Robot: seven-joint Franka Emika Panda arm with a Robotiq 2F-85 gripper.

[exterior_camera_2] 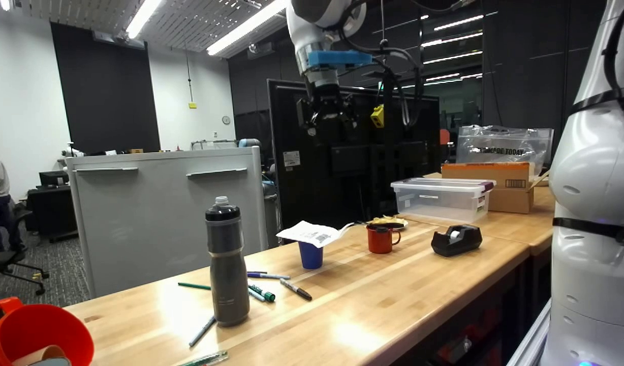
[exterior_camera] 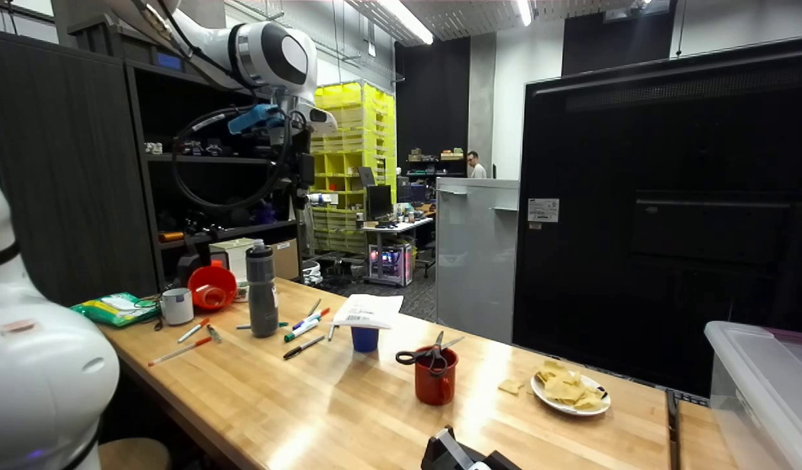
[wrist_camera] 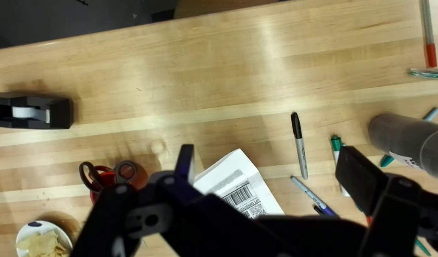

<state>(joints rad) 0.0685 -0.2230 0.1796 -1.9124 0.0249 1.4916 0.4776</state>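
Jaws wide apart, empty — your gripper [wrist_camera: 267, 160] hangs well above the table [wrist_camera: 204, 92]. Below it, printed white paper [wrist_camera: 240, 185] rests atop the blue cup [exterior_camera: 365, 340]; a black marker [wrist_camera: 299, 144] lies to one side, the red mug [exterior_camera: 430, 386] holding scissors [exterior_camera: 435, 352] on the other.

The Franka Emika Panda arm [exterior_camera_2: 591, 183] is glossy white and rounded, ringed by black straps [exterior_camera_2: 586, 226]; a black joint cap [exterior_camera: 273, 46] bears a pale oval [exterior_camera: 295, 54]. A bright blue block [exterior_camera_2: 337, 58] is fixed near a looped black cable [exterior_camera: 226, 206]. The jaws are black, with blocky pads [wrist_camera: 360, 176] and a grey, round-holed plate [wrist_camera: 165, 216].
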